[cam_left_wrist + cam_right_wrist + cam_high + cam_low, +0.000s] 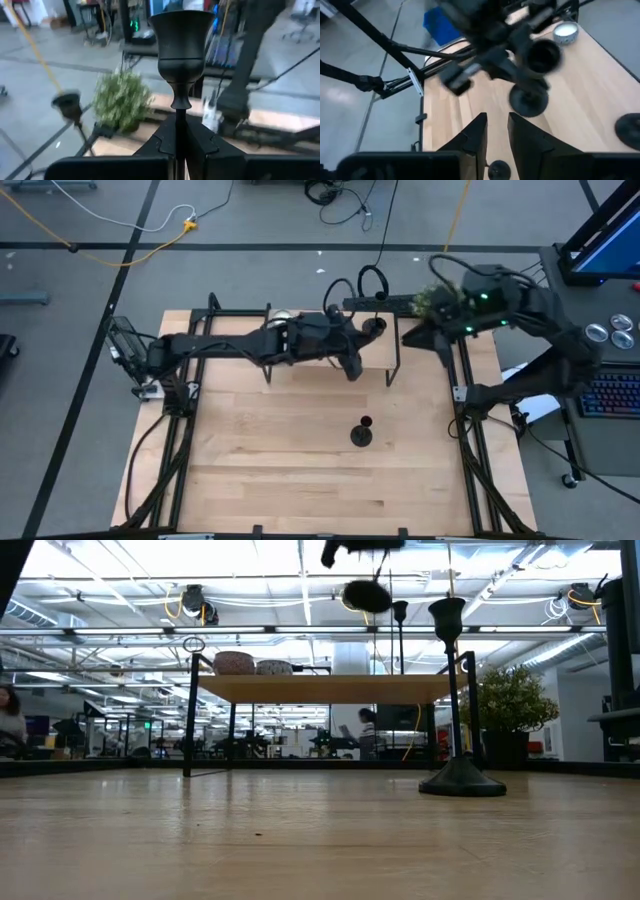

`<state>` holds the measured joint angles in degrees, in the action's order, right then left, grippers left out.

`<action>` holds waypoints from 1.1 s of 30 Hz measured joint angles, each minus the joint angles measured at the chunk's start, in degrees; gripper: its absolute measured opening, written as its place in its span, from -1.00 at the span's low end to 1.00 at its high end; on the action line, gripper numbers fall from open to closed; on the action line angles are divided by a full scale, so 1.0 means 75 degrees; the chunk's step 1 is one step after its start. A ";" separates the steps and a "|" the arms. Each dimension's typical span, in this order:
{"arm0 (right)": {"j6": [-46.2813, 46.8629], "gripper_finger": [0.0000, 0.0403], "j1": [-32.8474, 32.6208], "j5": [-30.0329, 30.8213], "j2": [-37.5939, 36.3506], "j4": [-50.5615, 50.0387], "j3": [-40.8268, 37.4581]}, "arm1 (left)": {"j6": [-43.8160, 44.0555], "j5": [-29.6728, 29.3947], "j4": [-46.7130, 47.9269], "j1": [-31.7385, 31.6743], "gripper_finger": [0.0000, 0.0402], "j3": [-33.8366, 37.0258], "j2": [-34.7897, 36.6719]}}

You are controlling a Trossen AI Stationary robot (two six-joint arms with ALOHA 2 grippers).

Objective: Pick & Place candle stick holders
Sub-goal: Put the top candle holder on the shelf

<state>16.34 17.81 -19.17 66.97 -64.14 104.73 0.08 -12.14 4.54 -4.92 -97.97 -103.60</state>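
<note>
While the left tool is clamped on a candle stick holder stem, the right tool hangs slightly apart, empty; a second holder stands on the tabletop.

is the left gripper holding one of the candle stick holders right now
Yes, in the left wrist view the left gripper is shut on the thin stem of a black candle stick holder, its cup standing above the fingers.

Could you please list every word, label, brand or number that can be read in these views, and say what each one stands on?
None can be read in any view.
The keyboard has keys too small to read.
The candle stick holder in the left gripper bears no lettering.
</note>
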 joint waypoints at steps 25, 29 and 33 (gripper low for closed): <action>0.0350 -0.68 -0.0033 0.0153 -0.2339 0.0567 -0.3055 | 0.0417 0.1106 -0.4244 -0.1271 -0.94 0.2266 -0.0473; 0.0359 -0.69 -0.0033 0.0153 -0.2334 0.0617 -0.3158 | 0.0431 0.1253 -0.5367 -0.1385 -0.94 0.2842 -0.0469; 0.0360 -0.70 -0.0033 0.0153 -0.2336 0.0847 -0.3256 | 0.0432 0.1479 -0.6341 -0.1530 -0.94 0.3460 -0.0487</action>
<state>19.05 17.56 -18.02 49.45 -57.79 80.31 3.32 -1.05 -43.01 -16.39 -72.03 -107.25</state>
